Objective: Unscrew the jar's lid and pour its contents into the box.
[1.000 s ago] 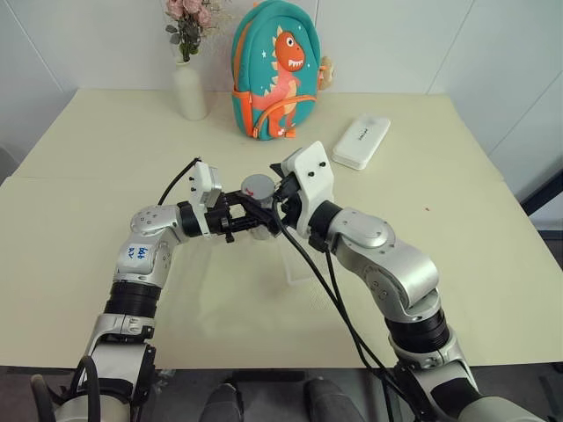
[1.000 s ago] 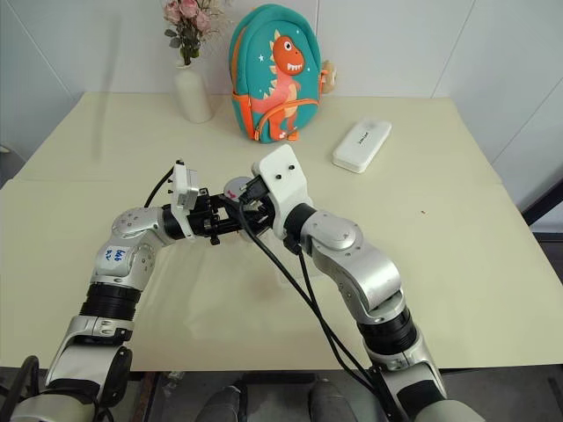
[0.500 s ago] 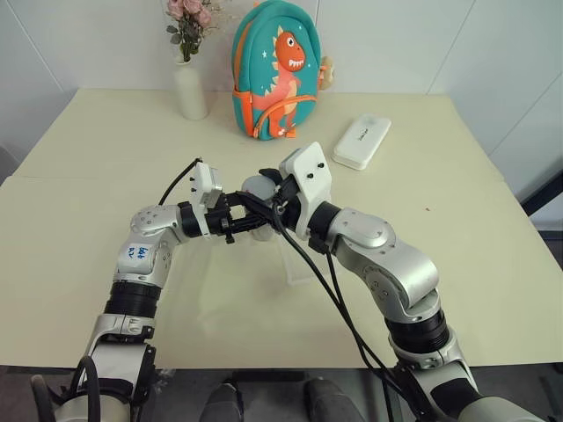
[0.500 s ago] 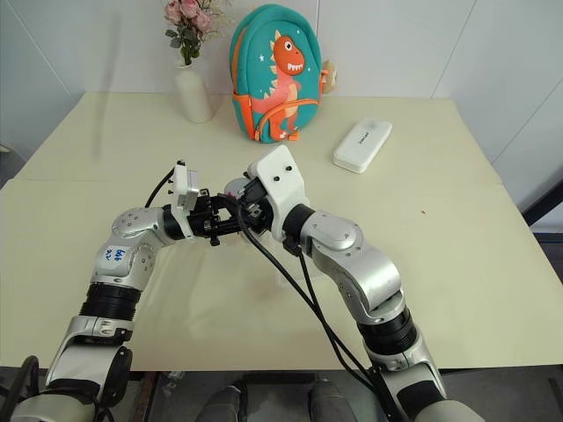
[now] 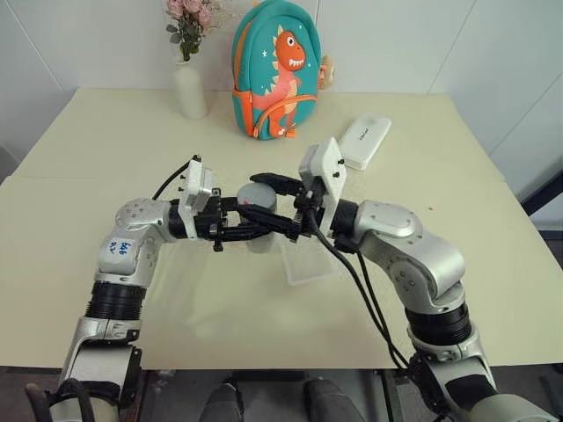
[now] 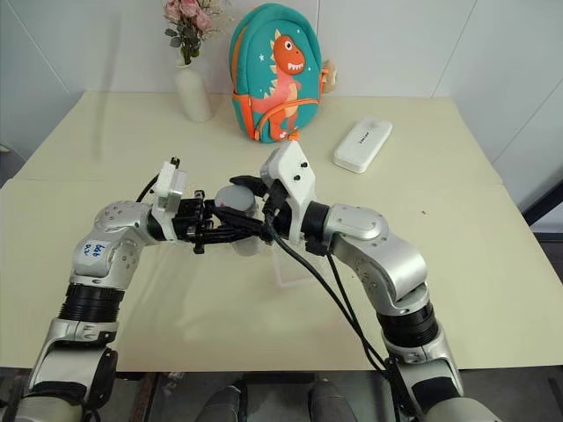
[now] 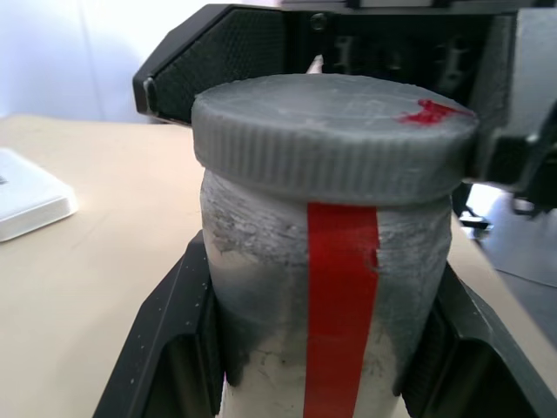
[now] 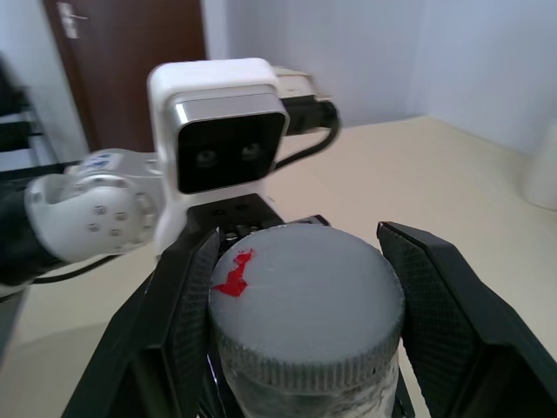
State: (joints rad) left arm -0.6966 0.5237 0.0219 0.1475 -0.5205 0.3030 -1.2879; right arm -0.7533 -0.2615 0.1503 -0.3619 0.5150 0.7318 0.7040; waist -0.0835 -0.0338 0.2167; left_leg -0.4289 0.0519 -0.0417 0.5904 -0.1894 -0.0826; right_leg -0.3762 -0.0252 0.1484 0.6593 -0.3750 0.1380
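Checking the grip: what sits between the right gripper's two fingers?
The lid, still on the jar, sits between the right gripper fingers, seen in the right wrist view.

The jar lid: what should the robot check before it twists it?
1. Left gripper shut on the jar, a finger on each side: ok.
2. Right gripper around the lid, fingers on both sides: ok.
3. Right fingers pressing tight on the lid: cannot tell; a gap shows on one side.
4. Lid still on the jar: ok.
5. Jar upright: ok.
6. Clear box on the table next to the jar, ready for pouring: ok.
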